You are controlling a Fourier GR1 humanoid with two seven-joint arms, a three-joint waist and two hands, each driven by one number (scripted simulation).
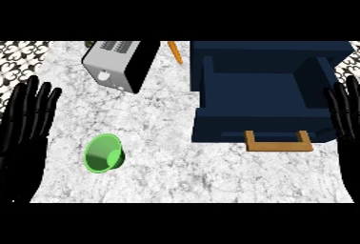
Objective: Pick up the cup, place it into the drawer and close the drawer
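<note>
Left hand (28, 116), fingers spread, is resting nearest the tipped cup (104, 153), which is lying toward its four o'clock.

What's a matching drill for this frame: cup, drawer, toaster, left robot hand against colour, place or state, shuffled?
Things:
1. cup
2. drawer
3. toaster
4. left robot hand

Descriptions:
A. dark blue, pulled open
B. fingers straight, at the view's left edge
C. green, on the counter, near left
D. silver and black, at the counter's far side

Pairs: 1-C, 2-A, 3-D, 4-B
</note>
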